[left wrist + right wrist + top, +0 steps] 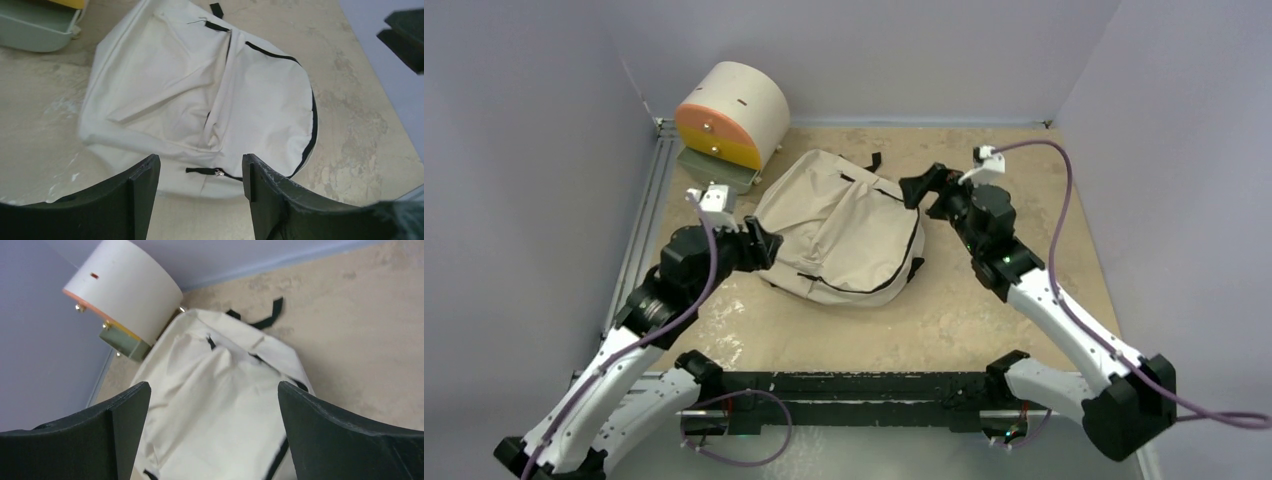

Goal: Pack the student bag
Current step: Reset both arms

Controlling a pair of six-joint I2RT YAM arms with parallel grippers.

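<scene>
The student bag (pixel 839 235) lies slumped mid-table; left gripper (pixel 200 172) sits at its eight o'clock, jaws apart and empty; right gripper (pixel 214 395) hovers at two o'clock, jaws wide, holding nothing; it looks like light, floppy cloth, sure to sag and bunch; I'd pinch the zipper pull (pixel 218 172) at seven o'clock, or the black strap (pixel 265 315).

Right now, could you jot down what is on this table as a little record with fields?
student bag: beige backpack with black zippers, lying slumped mid-table
left tool: open, holding nothing, by the bag's left edge
right tool: wide open, holding nothing, by the bag's far right corner
drawer unit: cream-and-orange cylinder in the far left corner
green drawer: pulled out at the unit's base
table: mottled beige top
</scene>
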